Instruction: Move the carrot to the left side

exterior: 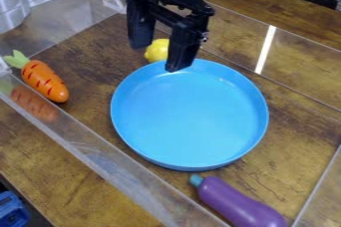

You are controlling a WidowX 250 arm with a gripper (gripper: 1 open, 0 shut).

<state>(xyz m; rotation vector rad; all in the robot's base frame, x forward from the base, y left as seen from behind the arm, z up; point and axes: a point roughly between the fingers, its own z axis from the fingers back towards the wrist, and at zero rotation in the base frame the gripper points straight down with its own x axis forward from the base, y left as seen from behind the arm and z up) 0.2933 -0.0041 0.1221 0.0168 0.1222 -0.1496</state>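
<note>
The carrot [40, 79] is orange with dark grooves and a green top. It lies on the wooden table at the far left, next to the clear wall. My gripper [159, 50] hangs open and empty at the back centre, above the far rim of the blue plate [189, 112]. Its black fingers [181, 50] straddle a small yellow round fruit [159, 50] that sits just behind the plate. The gripper is well to the right of the carrot and apart from it.
A purple eggplant [240, 203] lies at the front right, past the plate's near rim. Clear plastic walls [67, 131] fence the table on the left and front. Bare wood shows between the carrot and the plate.
</note>
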